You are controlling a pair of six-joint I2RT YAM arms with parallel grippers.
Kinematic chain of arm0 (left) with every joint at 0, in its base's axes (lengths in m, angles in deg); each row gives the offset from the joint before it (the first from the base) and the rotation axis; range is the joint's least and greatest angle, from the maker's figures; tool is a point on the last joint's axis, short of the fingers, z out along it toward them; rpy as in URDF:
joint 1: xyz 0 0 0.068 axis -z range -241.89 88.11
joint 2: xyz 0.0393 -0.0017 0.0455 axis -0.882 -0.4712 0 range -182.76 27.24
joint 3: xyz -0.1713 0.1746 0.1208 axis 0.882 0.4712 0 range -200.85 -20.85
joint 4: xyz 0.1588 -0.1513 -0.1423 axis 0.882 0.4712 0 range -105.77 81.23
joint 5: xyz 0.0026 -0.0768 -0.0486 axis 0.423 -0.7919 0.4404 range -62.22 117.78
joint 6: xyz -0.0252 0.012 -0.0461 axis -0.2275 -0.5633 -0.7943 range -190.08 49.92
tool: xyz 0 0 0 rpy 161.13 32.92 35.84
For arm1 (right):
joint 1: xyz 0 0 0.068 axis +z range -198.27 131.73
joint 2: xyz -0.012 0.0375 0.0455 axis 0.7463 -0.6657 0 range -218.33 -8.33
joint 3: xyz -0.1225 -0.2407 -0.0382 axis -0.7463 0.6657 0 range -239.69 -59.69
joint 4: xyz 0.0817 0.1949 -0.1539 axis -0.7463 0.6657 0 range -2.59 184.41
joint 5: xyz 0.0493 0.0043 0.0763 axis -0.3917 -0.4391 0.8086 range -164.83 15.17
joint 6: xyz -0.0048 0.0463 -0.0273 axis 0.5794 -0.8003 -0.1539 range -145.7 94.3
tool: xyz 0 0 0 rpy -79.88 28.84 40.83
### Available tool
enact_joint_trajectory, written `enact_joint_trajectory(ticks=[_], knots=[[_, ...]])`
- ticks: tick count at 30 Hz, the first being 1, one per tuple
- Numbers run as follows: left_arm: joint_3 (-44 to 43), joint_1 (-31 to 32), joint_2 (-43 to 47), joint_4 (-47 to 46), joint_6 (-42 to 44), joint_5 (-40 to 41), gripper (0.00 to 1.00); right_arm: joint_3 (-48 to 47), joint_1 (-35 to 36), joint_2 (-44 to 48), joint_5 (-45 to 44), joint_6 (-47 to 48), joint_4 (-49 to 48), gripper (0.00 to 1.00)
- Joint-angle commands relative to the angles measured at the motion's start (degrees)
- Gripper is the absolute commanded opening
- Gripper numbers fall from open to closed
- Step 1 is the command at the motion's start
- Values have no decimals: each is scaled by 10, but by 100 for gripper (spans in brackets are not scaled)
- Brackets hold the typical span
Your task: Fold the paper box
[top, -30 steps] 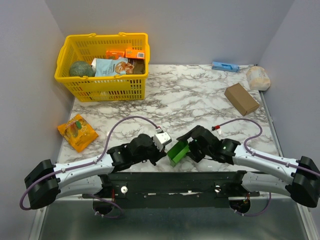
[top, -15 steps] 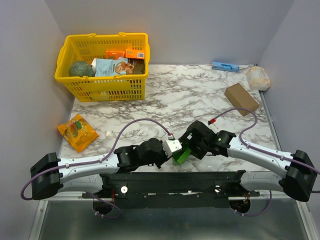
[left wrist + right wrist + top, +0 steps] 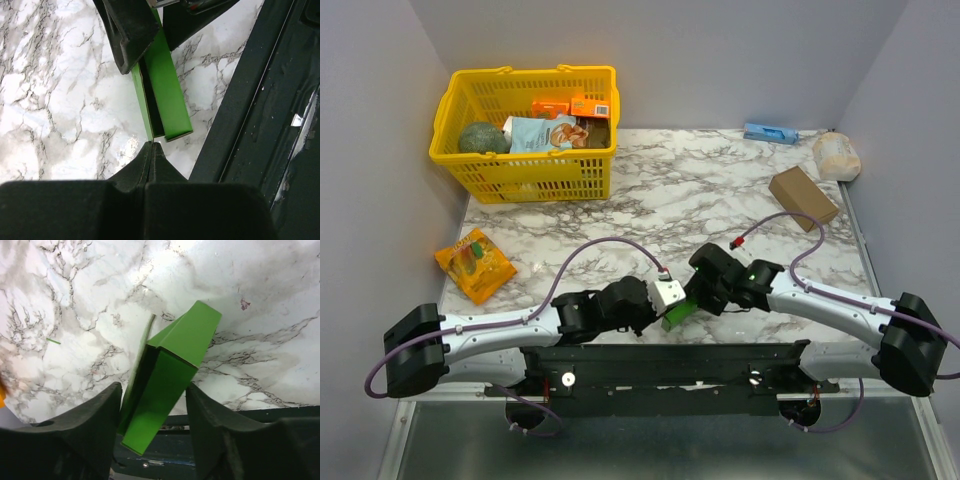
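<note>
The paper box (image 3: 682,312), bright green thin card, sits half-formed at the table's near edge between both arms. In the left wrist view the paper box (image 3: 167,95) is a long open trough. My left gripper (image 3: 151,146) is shut, and the trough's thin side wall runs straight into the seam between its tips. In the top view my left gripper (image 3: 666,318) sits at the box's left end. My right gripper (image 3: 154,386) straddles the paper box (image 3: 165,390), one finger against each long side. From above, my right gripper (image 3: 698,300) is on the box's right end.
A yellow basket (image 3: 525,175) with groceries stands at the back left. An orange packet (image 3: 473,263) lies at the left, a brown cardboard box (image 3: 803,197) at the right. A blue item (image 3: 770,132) and a white bundle (image 3: 836,155) lie at the back right. The black base rail (image 3: 670,355) runs just in front of the box.
My right gripper has narrowed from wide open onto the box's sides. The left arm has slid right with its gripper shut, and the box has turned slightly.
</note>
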Motion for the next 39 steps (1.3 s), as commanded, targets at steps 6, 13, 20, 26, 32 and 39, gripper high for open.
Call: enact_joint_trajectory(ticks=[6, 13, 20, 26, 32, 39], knots=[[-19, 2, -6, -14, -13, 41, 7, 13, -3, 6, -7, -36, 5, 45], [-25, -15, 0, -21, -59, 57, 46, 22, -3, 16, -27, -60, -3, 31], [0, -31, 70, -17, -72, 54, 77, 14, -3, 19, -48, -73, 0, 31], [11, -43, 104, -4, -82, 13, 82, -2, -3, 1, -49, -73, 0, 31], [-31, -46, 51, 47, -102, -37, 76, -11, -3, 4, -57, -96, 17, 30], [-40, -46, 29, 54, -108, -51, 76, -18, -3, -1, -67, -133, 29, 30]])
